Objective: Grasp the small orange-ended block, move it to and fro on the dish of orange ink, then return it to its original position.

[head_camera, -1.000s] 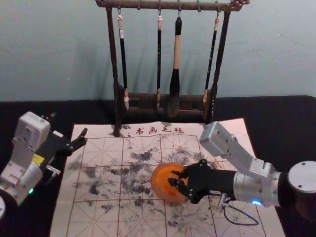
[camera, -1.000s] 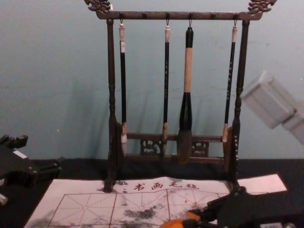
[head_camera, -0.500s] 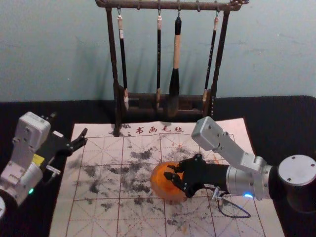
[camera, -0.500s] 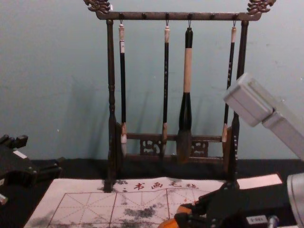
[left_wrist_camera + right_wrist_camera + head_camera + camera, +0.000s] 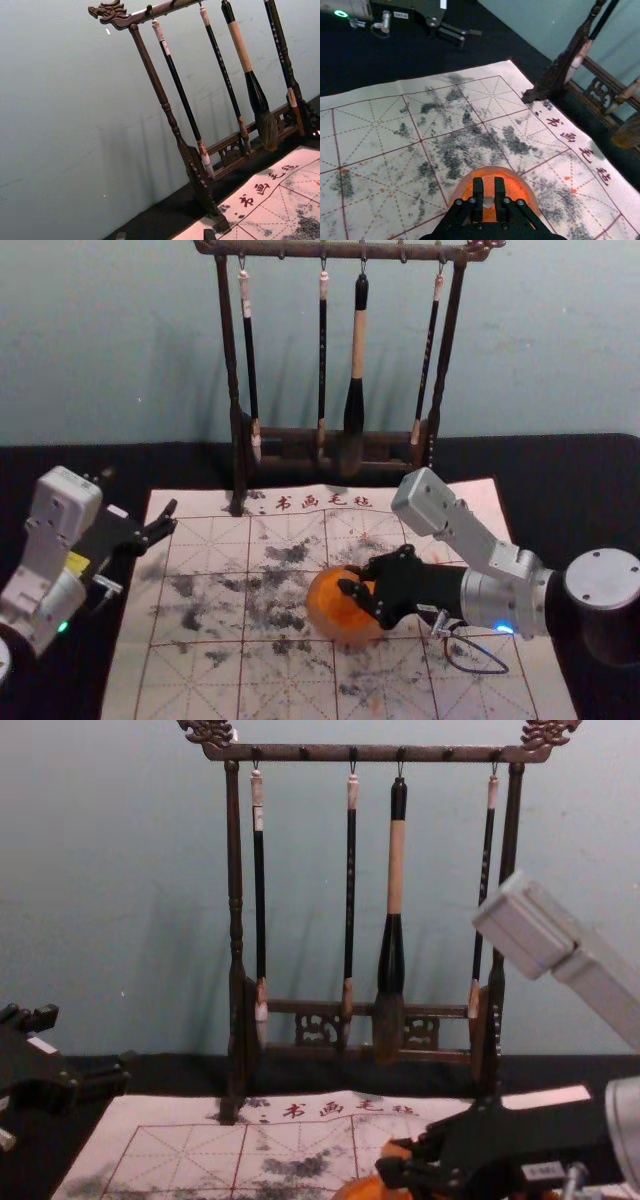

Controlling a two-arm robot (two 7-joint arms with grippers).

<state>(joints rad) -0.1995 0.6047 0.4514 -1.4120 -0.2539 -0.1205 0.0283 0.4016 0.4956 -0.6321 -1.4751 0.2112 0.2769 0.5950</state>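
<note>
Mat [image 5: 195,685]: beneath the right end effector [image 5: 347,578], which is clamped on the block [image 5: 489,188]. Left end effector [image 5: 139,493]: parked well to its left, fingers apart. Orange ink dish [image 5: 328,612]: directly below the block.

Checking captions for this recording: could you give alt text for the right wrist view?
Right gripper holding a small block over the dish of orange ink on a smudged calligraphy mat; left gripper and brush stand beyond.
</note>
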